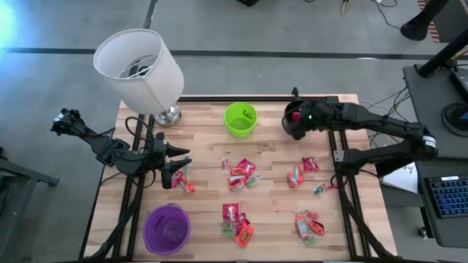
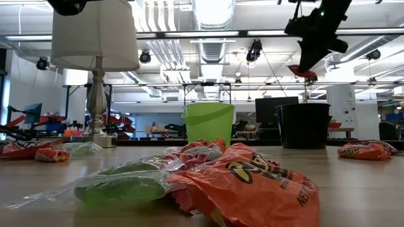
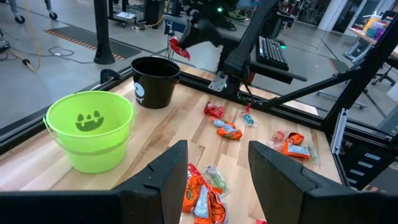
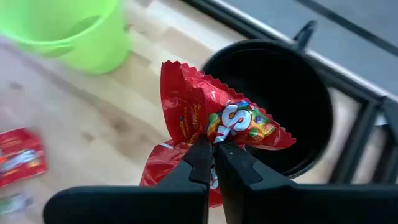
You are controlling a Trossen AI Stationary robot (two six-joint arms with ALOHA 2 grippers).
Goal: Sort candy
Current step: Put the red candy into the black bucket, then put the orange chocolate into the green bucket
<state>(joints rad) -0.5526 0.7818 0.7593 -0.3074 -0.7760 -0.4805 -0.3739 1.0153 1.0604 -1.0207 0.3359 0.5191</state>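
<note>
Red candy packet [image 4: 214, 127] clenched in my right gripper [image 4: 214, 155] | over black cup [image 4: 283, 102] at 1 o'clock | left gripper [image 3: 217, 171] released

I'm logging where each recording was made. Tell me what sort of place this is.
Probably a robotics lab or workshop. Beyond the wooden table, the low view shows an open ceiling with exposed ducts and more benches with equipment; the left wrist view shows a bare floor with cables and a keyboard nearby.
</note>
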